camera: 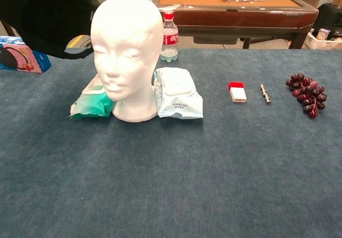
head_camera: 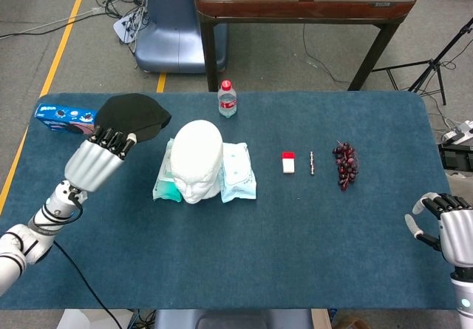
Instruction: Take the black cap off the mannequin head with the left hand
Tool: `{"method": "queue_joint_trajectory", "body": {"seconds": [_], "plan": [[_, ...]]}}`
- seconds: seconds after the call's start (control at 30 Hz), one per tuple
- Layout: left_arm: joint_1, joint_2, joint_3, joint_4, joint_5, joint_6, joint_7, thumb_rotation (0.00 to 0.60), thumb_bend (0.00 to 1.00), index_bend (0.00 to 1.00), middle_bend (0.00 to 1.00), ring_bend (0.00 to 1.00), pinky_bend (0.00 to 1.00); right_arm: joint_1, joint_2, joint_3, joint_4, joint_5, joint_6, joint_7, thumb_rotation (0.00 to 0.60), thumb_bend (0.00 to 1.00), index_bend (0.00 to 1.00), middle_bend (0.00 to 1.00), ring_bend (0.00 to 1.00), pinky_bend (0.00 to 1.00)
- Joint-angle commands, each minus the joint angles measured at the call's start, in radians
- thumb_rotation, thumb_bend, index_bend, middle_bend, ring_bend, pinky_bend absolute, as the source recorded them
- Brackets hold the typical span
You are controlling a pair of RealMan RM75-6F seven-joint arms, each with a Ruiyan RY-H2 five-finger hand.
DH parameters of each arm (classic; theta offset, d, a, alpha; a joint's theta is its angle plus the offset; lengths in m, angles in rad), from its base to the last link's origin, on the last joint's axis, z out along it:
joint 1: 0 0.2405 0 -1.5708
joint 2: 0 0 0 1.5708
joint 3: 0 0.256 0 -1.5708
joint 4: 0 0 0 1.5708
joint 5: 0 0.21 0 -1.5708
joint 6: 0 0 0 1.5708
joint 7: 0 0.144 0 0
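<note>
The black cap [head_camera: 135,113] is off the white mannequin head [head_camera: 196,159] and hangs in the air to its left, gripped by my left hand [head_camera: 96,158]. In the chest view the cap [camera: 51,21] fills the upper left, beside the bare mannequin head [camera: 126,51]; the hand itself is hidden there. The mannequin head stands upright mid-table. My right hand [head_camera: 449,228] is held above the table's right front corner, fingers apart and holding nothing.
Two wet-wipe packs [head_camera: 238,171] flank the mannequin head. A water bottle [head_camera: 227,98] stands behind it, a blue cookie box [head_camera: 65,115] lies far left under the cap. A red-white small box [head_camera: 288,163], a metal piece [head_camera: 312,163] and grapes [head_camera: 345,163] lie to the right.
</note>
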Motion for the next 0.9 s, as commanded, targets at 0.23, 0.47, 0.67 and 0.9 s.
{"method": "queue_joint_trajectory", "body": {"seconds": [0.23,0.47,0.67,0.9], "plan": [[0.086,-0.101,0.126,0.288,0.043,0.142,-0.173,0.600,0.56,0.65,0.75,0.62,0.68,0.002,-0.001,0.000,-0.001,0.004,-0.005,-0.004,0.600,0.29,0.60,0.52,0.46,0.48],[0.148,-0.101,0.199,0.306,0.049,0.094,-0.143,0.600,0.56,0.65,0.75,0.61,0.68,0.001,-0.002,0.000,-0.001,0.002,-0.004,-0.006,0.600,0.29,0.60,0.52,0.46,0.48],[0.208,-0.051,0.221,0.137,0.006,-0.027,-0.012,0.600,0.56,0.65,0.71,0.58,0.68,0.001,-0.001,-0.001,-0.002,0.003,-0.007,-0.009,0.600,0.29,0.60,0.52,0.46,0.48],[0.283,0.083,0.256,-0.204,-0.032,-0.133,0.206,0.600,0.56,0.61,0.69,0.55,0.68,0.001,0.000,-0.001,-0.004,0.006,-0.009,-0.009,0.600,0.29,0.60,0.52,0.46,0.48]]}}
